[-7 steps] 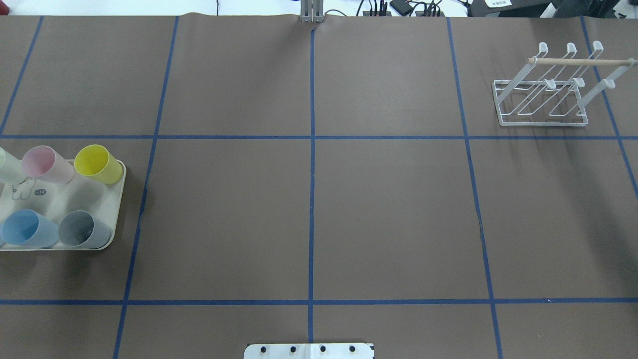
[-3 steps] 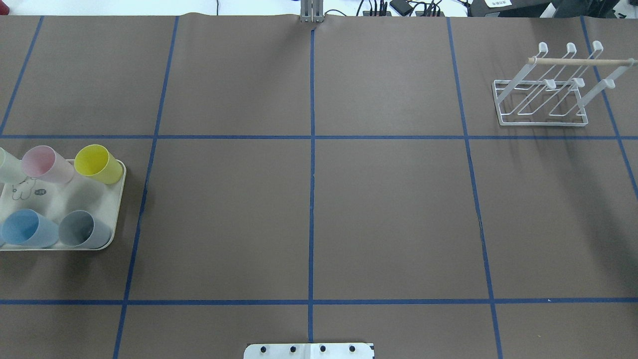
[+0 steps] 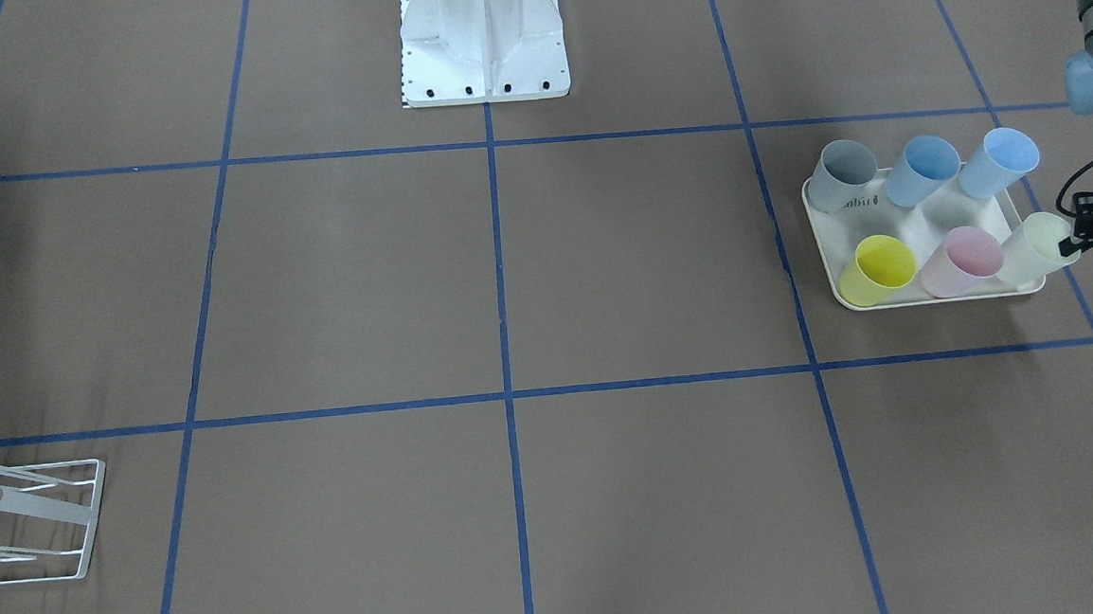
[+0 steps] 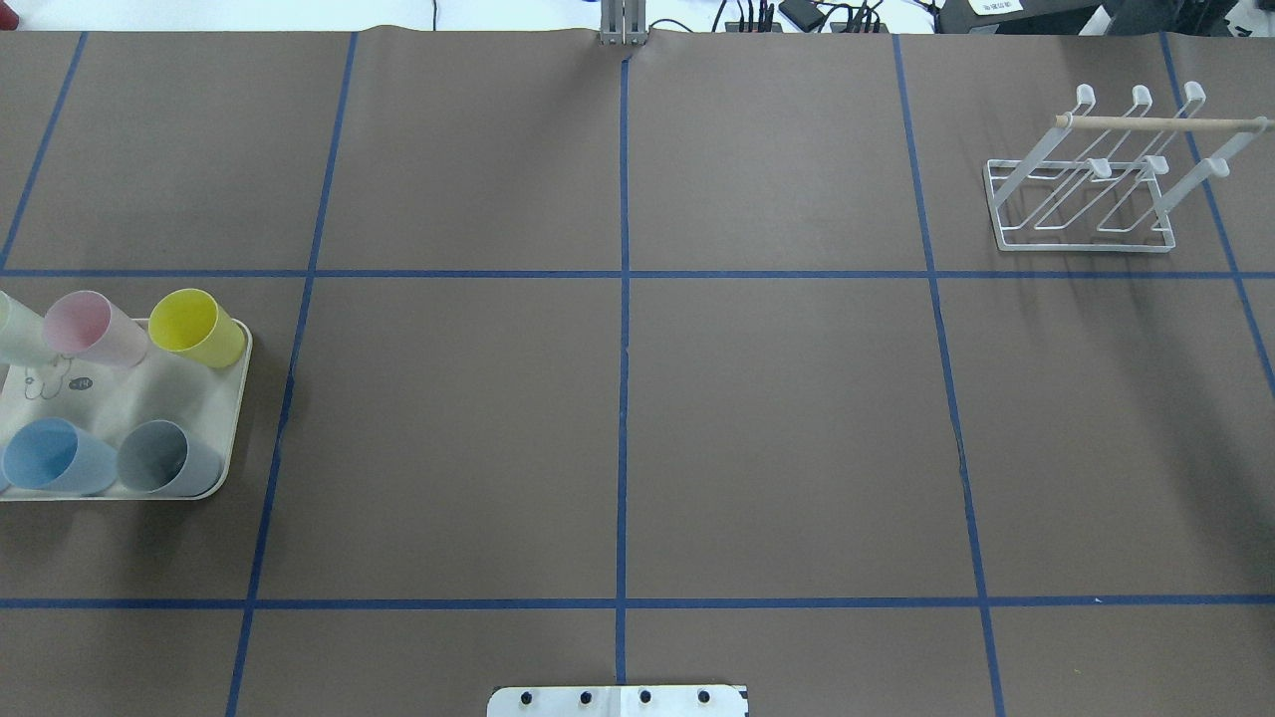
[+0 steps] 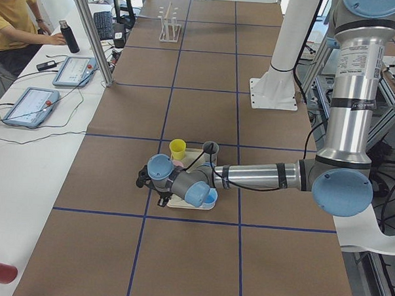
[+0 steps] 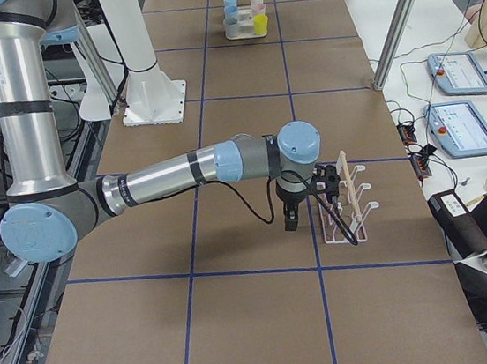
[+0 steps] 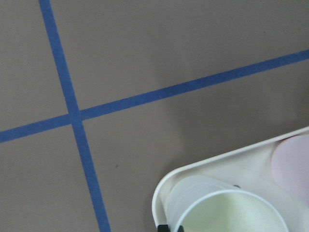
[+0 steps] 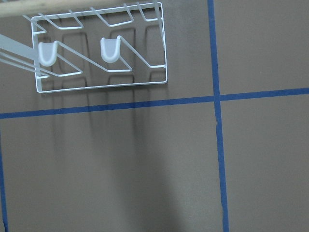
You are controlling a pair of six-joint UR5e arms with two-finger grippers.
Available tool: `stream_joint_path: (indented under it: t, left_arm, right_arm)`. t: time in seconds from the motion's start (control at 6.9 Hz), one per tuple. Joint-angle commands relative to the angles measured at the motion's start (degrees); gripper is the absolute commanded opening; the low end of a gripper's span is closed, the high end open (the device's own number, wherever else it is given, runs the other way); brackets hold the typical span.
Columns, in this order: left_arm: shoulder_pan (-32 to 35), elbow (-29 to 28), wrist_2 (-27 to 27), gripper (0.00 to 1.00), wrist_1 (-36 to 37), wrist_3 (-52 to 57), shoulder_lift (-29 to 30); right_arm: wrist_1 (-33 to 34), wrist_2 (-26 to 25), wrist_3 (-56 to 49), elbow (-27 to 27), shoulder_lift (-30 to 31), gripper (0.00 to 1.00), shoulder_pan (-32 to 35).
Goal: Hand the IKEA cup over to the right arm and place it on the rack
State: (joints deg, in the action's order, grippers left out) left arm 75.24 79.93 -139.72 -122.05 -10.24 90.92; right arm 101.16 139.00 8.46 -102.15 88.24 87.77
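The left gripper (image 3: 1076, 225) sits at the rim of a pale green plastic cup (image 3: 1027, 254) at the 4 o'clock corner of the cream tray (image 3: 928, 219), seen from the front — clamped on it; the right gripper (image 6: 291, 220) is open and empty, poised near the white wire rack with wooden dowel (image 4: 1155, 121) at overhead's 2 o'clock

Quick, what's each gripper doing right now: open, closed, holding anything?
Left gripper: at the pale cup's rim; closed, holding the cup.
Right gripper: by the rack; open, holding nothing.
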Motion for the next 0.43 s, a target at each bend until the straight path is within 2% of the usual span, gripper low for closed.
stream_joint_path:
  t: [0.0,0.29]
  left_arm:
    - [7.9,2.4,0.9,0.0,0.6,-0.6,0.0]
    - [11.7,5.6,2.0,0.0,1.8,-1.1,-0.1]
  right_arm:
    - [0.0,0.0,0.1,0.0,0.0,1.0,-0.1]
    - [0.0,0.0,0.2,-0.1,0.0,1.0,-0.2]
